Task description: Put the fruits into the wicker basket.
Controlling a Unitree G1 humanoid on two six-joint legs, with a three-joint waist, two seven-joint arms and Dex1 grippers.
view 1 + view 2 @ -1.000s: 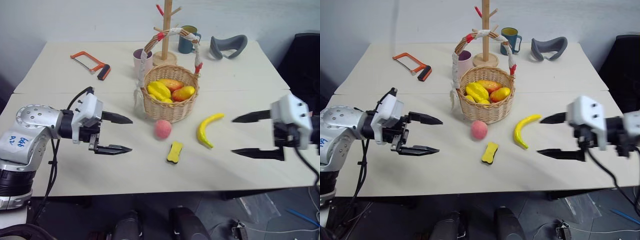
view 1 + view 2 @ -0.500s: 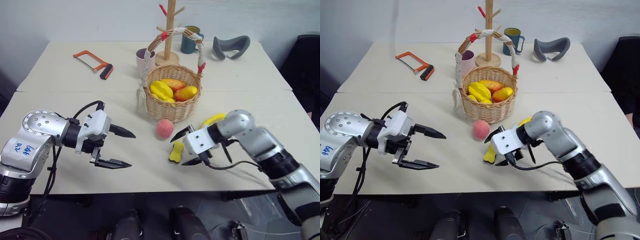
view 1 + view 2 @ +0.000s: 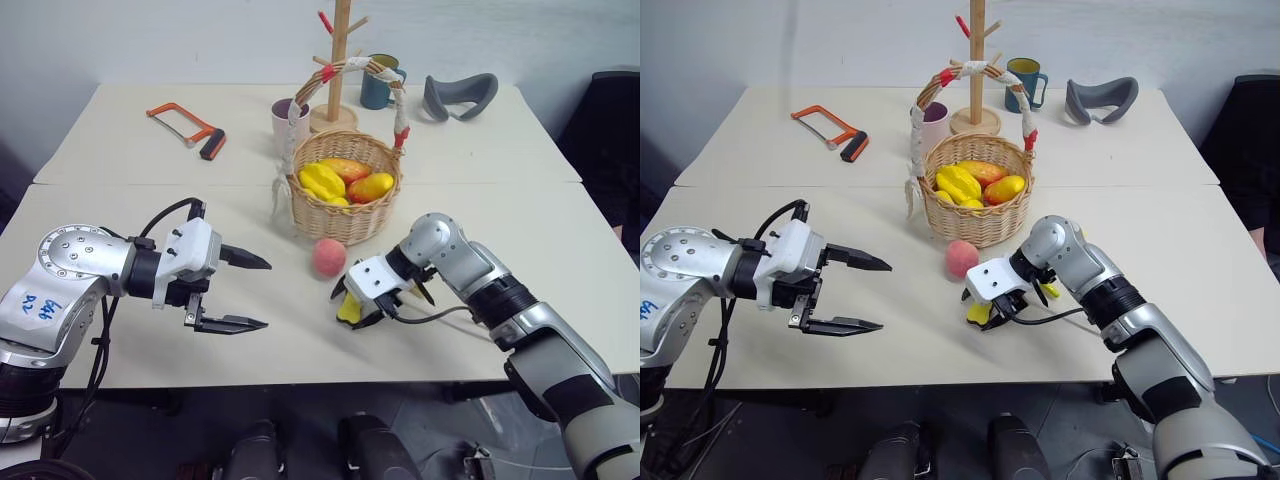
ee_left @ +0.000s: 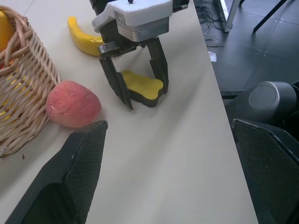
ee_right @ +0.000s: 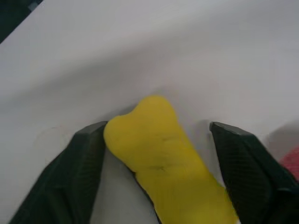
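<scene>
Two fruits remain loose on the pale counter (image 3: 120, 160): a small round pink-red peach (image 3: 328, 257), lying just beside the near wall of the round tan wicker basket with its cloth-wrapped arched handle (image 3: 348, 222), and a curved yellow banana (image 4: 84, 40), lying farther to my right behind my right arm. Several yellow and orange fruits already sit inside the basket.

Item, right jaws (image 4: 139, 86): tilted down to the counter, fingers part-way apart and straddling a small flat yellow block with a dark edge (image 4: 142, 86). One finger stands on each side of it; from the wrist view I cannot tell whether they press it yet. I judge this the intended target, though the block is no fruit; the peach lies just beside it, towards the basket.

Item, left jaws (image 3: 240, 292): wide apart, empty, hovering above the counter and pointing across at the peach and block, well short of both. I read this as a waiting pose that leaves the middle free for the right arm.

Item, background, unrelated: an orange-framed hacksaw (image 3: 184, 128), a pink cup (image 3: 284, 119) beside the handle, a wooden mug tree (image 3: 334, 62), a blue mug (image 3: 378, 82) and a grey curved headrest-like piece (image 3: 457, 94).

Risk, as I judge it: the block going into the basket along with the fruit.
</scene>
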